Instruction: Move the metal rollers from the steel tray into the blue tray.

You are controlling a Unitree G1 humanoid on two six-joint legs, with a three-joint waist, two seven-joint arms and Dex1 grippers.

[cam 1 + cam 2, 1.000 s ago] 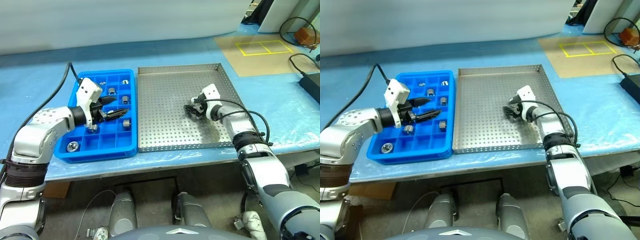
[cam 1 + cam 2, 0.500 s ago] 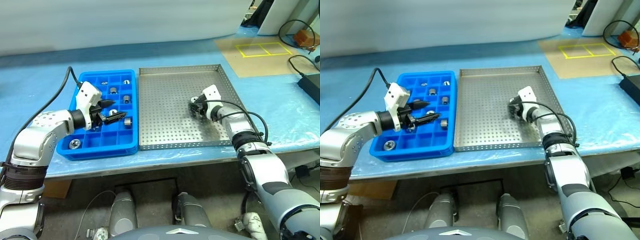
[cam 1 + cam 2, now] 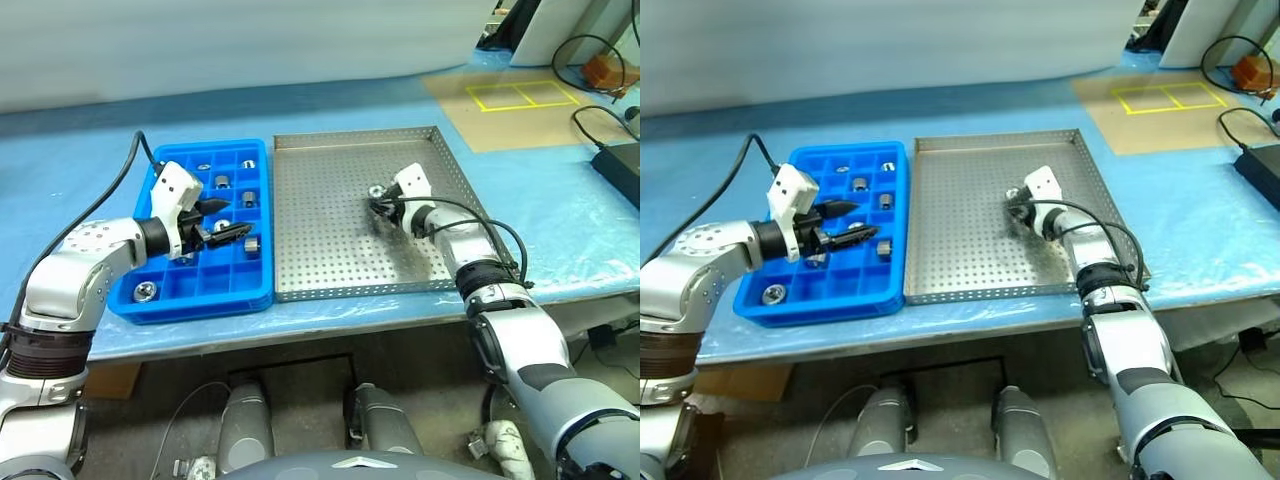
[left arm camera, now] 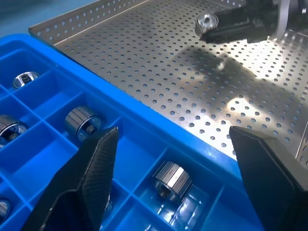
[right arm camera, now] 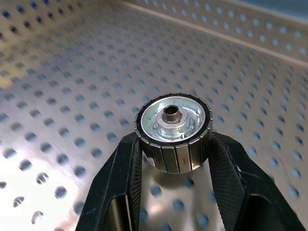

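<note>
**Roller pinched over the steel tray, blue tray waiting**

The tabletop [image 3: 400, 100], covered in a light blue sheet, carries both trays side by side, rims nearly touching, which keeps the carry from one to the other short. The large square silver-grey steel tray [image 3: 330, 250] with its perforated floor and low rims sits on the robot's right; apart from the piece in the grip, its floor looks bare, so the job seems close to its end.

The bright blue rectangular plastic tray [image 3: 200, 293] with a grid of small square compartments lies on the left. Several small shiny silver metal rollers [image 4: 172, 179] rest in it, one to a cell, so each stays apart from the others.

The left tool [image 3: 228, 220] hovers low over the blue tray with its two black fingers spread wide and nothing between them, apparently idle.

The right tool [image 5: 174, 159] is pressed together on one roller [image 5: 173, 131], pinching its ribbed sides with the dark central hole facing the wrist camera. It holds the roller just above the steel tray's floor, right of centre, probably ready to be carried leftward to a free compartment.
</note>
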